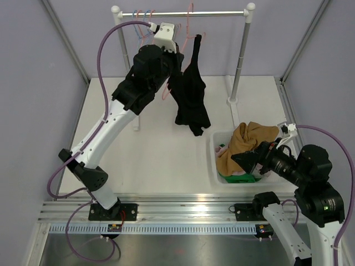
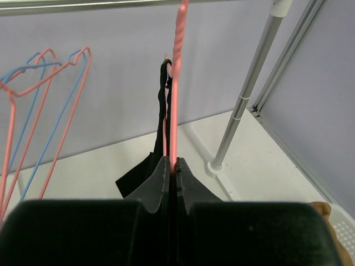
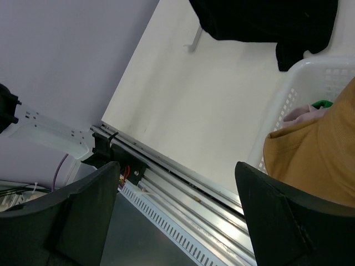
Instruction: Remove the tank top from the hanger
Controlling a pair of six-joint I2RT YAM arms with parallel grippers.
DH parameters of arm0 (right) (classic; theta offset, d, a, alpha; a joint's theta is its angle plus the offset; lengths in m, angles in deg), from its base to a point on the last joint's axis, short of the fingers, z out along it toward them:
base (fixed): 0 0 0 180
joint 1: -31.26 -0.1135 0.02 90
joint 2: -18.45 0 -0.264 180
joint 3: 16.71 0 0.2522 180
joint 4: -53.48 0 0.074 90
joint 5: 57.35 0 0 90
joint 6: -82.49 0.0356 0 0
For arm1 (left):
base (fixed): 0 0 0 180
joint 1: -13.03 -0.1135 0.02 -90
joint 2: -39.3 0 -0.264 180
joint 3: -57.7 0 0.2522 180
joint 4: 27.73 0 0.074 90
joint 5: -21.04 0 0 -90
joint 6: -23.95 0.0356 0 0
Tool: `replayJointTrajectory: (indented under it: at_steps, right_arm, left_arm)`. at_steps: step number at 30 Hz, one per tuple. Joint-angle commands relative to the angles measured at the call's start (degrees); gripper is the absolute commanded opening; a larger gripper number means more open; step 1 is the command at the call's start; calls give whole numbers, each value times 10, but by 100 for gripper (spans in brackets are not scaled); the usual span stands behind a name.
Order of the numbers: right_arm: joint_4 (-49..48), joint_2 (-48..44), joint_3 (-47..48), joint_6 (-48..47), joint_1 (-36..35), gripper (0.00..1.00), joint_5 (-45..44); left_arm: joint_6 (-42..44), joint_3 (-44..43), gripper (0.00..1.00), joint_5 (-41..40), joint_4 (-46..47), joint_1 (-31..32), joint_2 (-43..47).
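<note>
Against the lilac wall [image 1: 222, 44], the tank top [image 1: 191, 94] is hanging limp and light from the hanger [image 2: 174, 111], which the left gripper [image 2: 172, 166] is clenching, while the right gripper [image 3: 175, 183] is hovering open, likely best pinching the soft hem.

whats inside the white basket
A tan garment fills the top of the white basket, with bits of pink cloth and green cloth showing at its edge. Anything deeper is covered by it.
</note>
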Motion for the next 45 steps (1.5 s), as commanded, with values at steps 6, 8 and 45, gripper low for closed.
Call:
replayJointTrajectory:
  at_steps: [6,8,45]
  right_arm:
    - [-127,95,26,6,0,98,45]
    - [-196,109,5,31,1,100,80]
    - [-382,559,116,-25,-451,31,-483]
  left_arm:
    - [-56,224,0,43,-4,3,246]
    - [-78,306,0,48,4,4,329]
    - [-338,758,0,106,-70,9,838]
